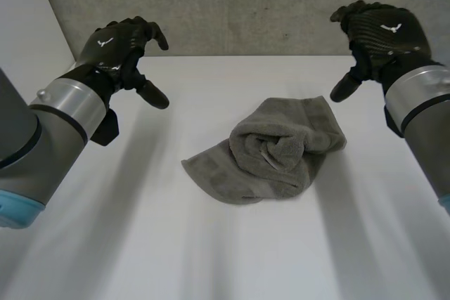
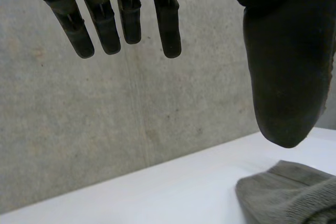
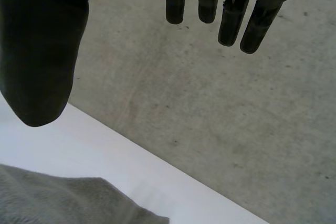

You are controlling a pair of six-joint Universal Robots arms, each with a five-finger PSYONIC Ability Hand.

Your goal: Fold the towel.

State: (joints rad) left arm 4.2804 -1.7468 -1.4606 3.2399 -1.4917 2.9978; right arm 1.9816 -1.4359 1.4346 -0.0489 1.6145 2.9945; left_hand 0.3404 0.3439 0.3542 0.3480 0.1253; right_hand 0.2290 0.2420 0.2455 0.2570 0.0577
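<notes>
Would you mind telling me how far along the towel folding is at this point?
Nothing looks done: the grey terry towel lies in a crumpled heap on the white table. Nothing is in hand: the black left hand and black right hand hover open, apart from the cloth. Left: spreading it flat and making every fold.

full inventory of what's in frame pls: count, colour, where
towel: 1, grey, crumpled in a heap mid-table, between the hands, touched by neither
table: 1, white, under the towel
wall: 1, grey concrete, behind the table's far edge
left arm: 1, grey, light-blue cap, left of the towel
right arm: 1, grey, right of the towel
left hand: 1, black, open, above the table, empty
right hand: 1, black, open, above the table, empty
</notes>
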